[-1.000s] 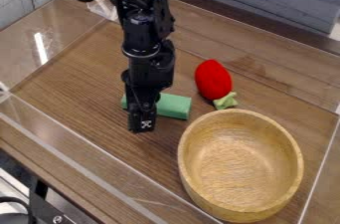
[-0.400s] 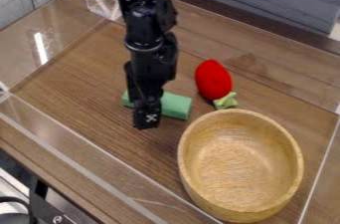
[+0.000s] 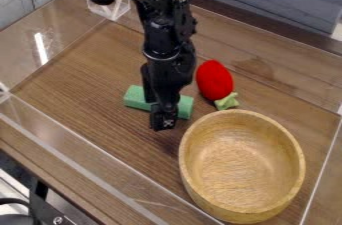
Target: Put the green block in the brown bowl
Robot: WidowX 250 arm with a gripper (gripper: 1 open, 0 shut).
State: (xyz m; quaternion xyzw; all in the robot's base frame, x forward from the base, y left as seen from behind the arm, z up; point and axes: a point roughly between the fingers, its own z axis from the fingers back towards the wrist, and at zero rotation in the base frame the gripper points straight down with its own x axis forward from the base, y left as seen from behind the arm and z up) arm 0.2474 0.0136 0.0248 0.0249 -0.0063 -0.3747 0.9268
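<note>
Nearest the camera sits the brown bowl (image 3: pixel 243 164), upright on the wooden surface (image 3: pixel 80 89), its interior empty: nothing has been delivered into it. Just behind the bowl's far-left rim, my end effector (image 3: pixel 163 120) points down at the surface, its tip low and close to the boards. I cannot make out the gap between its tips from this angle, but I take it to be spread wide and gripping nothing. Directly behind it lies the green block (image 3: pixel 140 97), flat on the surface, partly hidden by my arm; its left end shows clearly and a sliver shows on the right. I cannot tell whether my tips straddle the block or stand just in front of it. To the right of the block rests a red strawberry-like toy (image 3: pixel 214 79), near the bowl's far rim but apart from it. Assessment: the task is at its early stage. The block is not grasped, not lifted, and not in the bowl. Outstanding: closing on the block, raising it, carrying it over the rim, and releasing it.
</note>
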